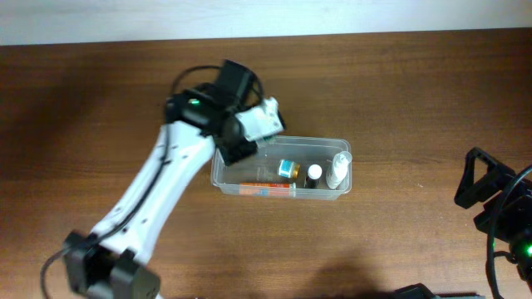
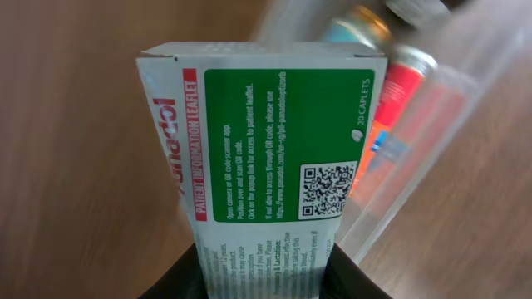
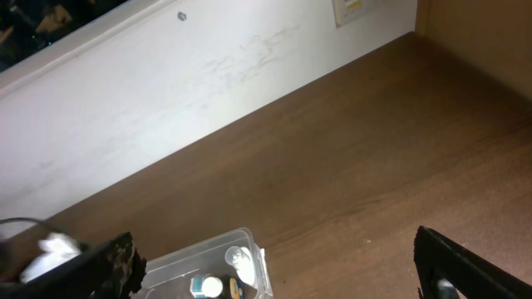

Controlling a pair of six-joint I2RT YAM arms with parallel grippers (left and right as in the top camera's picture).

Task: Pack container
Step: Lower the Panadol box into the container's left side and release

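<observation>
Left gripper [image 2: 266,281] clenched on a green-and-white Panadol box [image 2: 274,141], box held over the left end of the clear container [image 1: 218,177], small bottles [image 1: 314,174] inside the container, right gripper [image 3: 278,266] spread wide and empty, well right of the container.

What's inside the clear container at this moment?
An orange tube, a teal-labelled bottle, a white-capped dark bottle and a clear bottle. The left gripper, holding a Panadol box, covers the container's other end.

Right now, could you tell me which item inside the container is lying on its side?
The long orange-red tube, stretched flat along the front wall of the container. The other three are small capped bottles.
</observation>
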